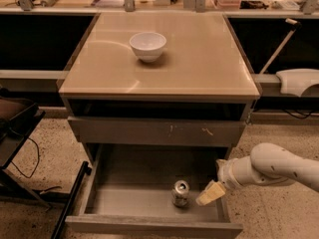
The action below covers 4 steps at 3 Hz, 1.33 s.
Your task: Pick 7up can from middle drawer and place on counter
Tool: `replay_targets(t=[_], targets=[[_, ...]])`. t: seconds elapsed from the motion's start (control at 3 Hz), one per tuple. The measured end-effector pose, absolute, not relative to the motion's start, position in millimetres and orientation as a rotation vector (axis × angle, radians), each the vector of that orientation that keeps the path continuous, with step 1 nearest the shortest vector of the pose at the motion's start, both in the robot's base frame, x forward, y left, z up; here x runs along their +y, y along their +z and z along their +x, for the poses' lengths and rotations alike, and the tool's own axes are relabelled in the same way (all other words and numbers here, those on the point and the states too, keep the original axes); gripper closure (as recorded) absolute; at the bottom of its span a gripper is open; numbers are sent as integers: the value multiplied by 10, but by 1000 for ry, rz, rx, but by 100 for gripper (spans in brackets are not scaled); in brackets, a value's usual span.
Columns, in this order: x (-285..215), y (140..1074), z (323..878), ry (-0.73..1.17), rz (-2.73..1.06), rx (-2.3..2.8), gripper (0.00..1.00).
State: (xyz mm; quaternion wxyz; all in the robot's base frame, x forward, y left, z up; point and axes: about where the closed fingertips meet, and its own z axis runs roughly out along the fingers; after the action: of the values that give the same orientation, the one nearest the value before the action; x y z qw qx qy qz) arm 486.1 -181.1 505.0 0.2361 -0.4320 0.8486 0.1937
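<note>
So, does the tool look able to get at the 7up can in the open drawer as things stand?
Probably yes. The tool reaches into the open drawer from its right side and sits just right of the upright 7up can, with nothing between them.
</note>
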Motion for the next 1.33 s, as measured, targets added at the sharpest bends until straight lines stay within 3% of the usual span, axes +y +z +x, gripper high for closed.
replay_targets(t=[0.33,0.67,1.33], targets=[[-1896,4582,5023,511,-1096,2364,0],[-1793,4258,5110,642,-991,2319,0],[-1494,4516,5022,624,-1082,2235,0]])
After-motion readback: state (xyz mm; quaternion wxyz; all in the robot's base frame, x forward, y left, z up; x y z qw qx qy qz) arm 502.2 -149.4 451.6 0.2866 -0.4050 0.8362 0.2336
